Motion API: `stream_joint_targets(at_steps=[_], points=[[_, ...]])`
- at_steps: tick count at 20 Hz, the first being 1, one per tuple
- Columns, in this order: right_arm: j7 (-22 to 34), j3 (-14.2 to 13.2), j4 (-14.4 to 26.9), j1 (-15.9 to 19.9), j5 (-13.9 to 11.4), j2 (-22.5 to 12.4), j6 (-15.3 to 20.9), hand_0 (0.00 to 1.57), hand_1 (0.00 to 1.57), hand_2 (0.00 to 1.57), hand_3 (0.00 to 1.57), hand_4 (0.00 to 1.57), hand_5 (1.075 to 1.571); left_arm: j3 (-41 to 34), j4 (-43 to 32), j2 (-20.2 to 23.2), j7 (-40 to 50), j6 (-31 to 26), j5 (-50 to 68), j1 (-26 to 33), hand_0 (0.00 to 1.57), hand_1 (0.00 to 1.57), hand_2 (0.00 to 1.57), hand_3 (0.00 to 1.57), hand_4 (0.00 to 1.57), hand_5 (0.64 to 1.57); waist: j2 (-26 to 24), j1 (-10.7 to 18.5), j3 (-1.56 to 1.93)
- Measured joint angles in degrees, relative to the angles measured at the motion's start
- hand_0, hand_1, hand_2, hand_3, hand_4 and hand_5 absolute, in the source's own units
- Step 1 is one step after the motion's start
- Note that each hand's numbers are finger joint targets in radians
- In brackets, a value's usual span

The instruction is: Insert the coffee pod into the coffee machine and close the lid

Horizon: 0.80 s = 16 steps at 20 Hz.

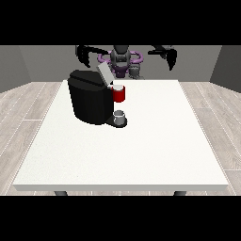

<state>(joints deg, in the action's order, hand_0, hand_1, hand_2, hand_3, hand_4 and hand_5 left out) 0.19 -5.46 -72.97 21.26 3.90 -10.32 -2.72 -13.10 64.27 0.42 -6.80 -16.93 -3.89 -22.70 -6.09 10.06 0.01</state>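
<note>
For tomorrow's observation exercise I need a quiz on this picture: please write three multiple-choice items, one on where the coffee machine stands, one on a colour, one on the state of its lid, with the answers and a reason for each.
1. Where on the table does the coffee machine stand?
A. far part, towards the view's left
B. near edge, at the centre
C. near right corner

2. What colour is the part at the machine's front, above the cup?
A. blue
B. red
C. yellow

3. How is the machine's lid?
A. shut flat
B. lying on the table
C. raised open

Answers:
1 A: the coffee machine stands on the table towards the robot, left of centre.
2 B: the red part sits over the grey cup.
3 C: the lid slants upward.
</note>
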Motion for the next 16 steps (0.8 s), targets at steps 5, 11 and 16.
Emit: stream_joint_targets(at_steps=[5, 11, 16], points=[[-1.8, -0.4, 3.6, 3.3, -0.4, 0.1, -0.5, 0.00, 0.00, 0.00, 0.00, 0.00, 1.571, 0.9, 5.1, 0.6, 0.7, 1.3, 2.3, 3.0, 0.00, 0.00, 0.00, 0.00, 0.00, 1.571, 3.3, -0.6, 0.01], [-2.3, 0.2, 6.6, 7.2, -1.5, 0.8, -0.6, 0.00, 0.00, 0.00, 0.00, 0.00, 1.571, 1.9, 9.5, 1.9, 1.7, 2.4, 2.9, 5.8, 0.00, 0.00, 0.00, 0.00, 0.00, 1.571, 5.7, -2.2, 0.00], [-3.7, 0.7, 8.7, 9.7, -3.0, 0.7, -0.9, 0.00, 0.00, 0.00, 0.00, 0.00, 1.571, 2.2, 12.4, 3.2, 3.1, 2.7, 3.9, 6.8, 0.00, 0.00, 0.00, 0.00, 0.00, 1.571, 6.7, -2.4, -0.10]])
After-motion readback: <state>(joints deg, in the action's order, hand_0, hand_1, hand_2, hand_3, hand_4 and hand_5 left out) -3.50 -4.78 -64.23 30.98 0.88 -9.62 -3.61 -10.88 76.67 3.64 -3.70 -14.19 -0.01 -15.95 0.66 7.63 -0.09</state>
